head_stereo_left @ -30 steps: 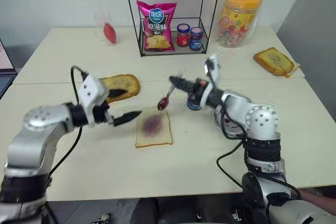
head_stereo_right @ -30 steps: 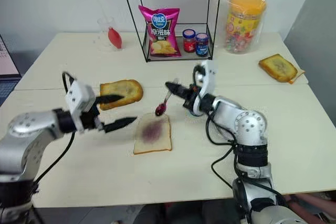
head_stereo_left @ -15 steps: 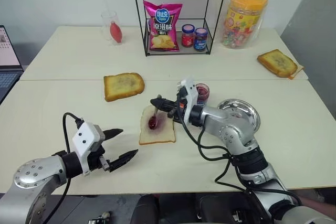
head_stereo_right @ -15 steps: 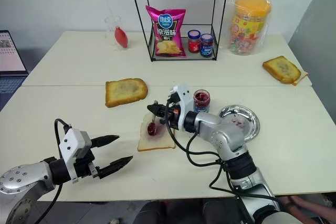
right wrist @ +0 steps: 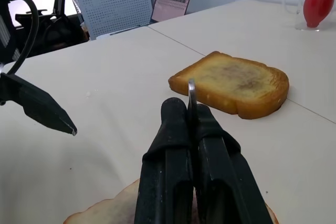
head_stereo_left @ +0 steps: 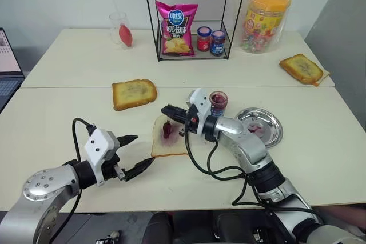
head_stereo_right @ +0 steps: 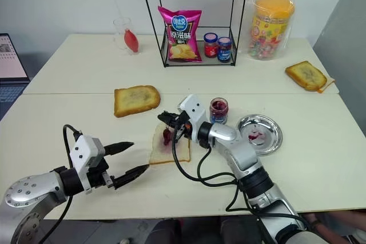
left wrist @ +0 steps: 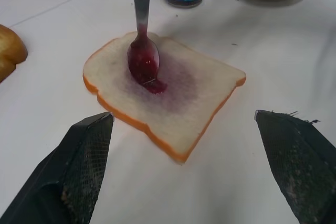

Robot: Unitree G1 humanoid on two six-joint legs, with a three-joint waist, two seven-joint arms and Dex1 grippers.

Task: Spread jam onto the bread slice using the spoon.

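The bread slice [head_stereo_left: 170, 139] lies flat on the pale table [head_stereo_left: 68, 112] near the middle of the head view, with a purple-red smear of jam [left wrist: 173, 80] across its centre. The right claw [head_stereo_left: 167, 111] hangs over the slice's far edge, its two black fingers [right wrist: 181, 150] pressed shut on the slim handle of the spoon [left wrist: 143, 51]. The spoon points steeply down, and its red-stained bowl rests on the bread inside the smear, with a glossy blob of jam under its tip. At about 8 o'clock from the slice, the left claw [head_stereo_left: 135, 154] hovers low above the table with its fingers [left wrist: 79, 166] spread wide and nothing between them; one fingertip sits just beside the near left corner of the bread, though whether it touches is hard to tell. The small glass jar [head_stereo_left: 218, 102] with the blue label stands open at roughly 2 o'clock from the slice, just behind the right wrist, dark red inside. A round steel plate [head_stereo_left: 261, 125] with a red smudge lies at 3 o'clock from the bread. A golden toasted slice [head_stereo_left: 134, 93] lies at about 10 o'clock from the bread, apart from it, and a second toasted slice [head_stereo_left: 301, 68] lies far off toward 2 o'clock near the table's edge. At 12 o'clock a black wire rack [head_stereo_left: 194, 55] holds a pink chip bag [head_stereo_left: 176, 28] and two lidded jars [head_stereo_left: 210, 39].
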